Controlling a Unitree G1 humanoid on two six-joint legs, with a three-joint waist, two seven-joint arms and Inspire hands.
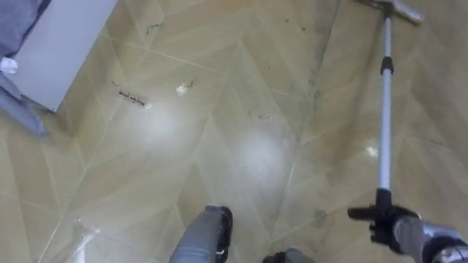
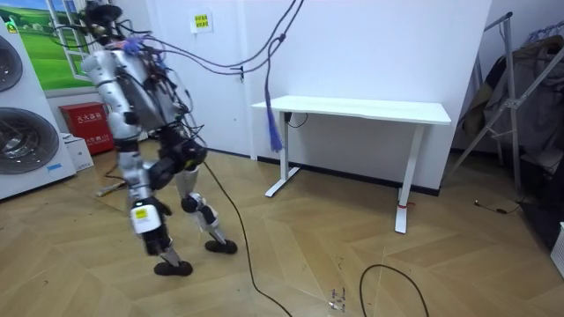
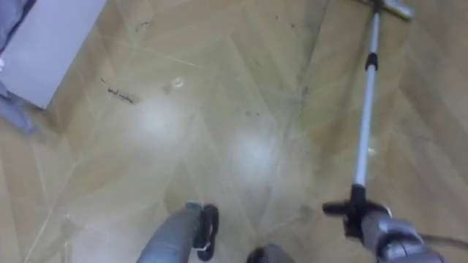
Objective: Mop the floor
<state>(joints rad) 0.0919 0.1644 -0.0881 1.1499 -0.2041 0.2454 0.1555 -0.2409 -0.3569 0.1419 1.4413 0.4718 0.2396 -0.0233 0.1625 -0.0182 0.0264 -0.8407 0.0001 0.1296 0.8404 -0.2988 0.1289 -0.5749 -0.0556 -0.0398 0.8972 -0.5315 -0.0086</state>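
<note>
A mop with a long silver pole (image 1: pixel 385 124) runs from the lower right up to its flat head (image 1: pixel 398 9) at the top right edge, resting on the wooden floor. My right hand (image 1: pixel 386 223) is curled round the pole's black lower end. My feet show at the bottom centre. In the room view I stand bent forward, mid-stride, at the room view's left near the washing machines (image 2: pixel 22 114).
A pale flat panel (image 1: pixel 62 44) with grey cloth (image 1: pixel 18 25) lies at the upper left. Dark marks (image 1: pixel 131 96) dot the floor beside it. The room view has a white desk (image 2: pixel 361 110), a red box (image 2: pixel 88 123) and a looped cable (image 2: pixel 397 282).
</note>
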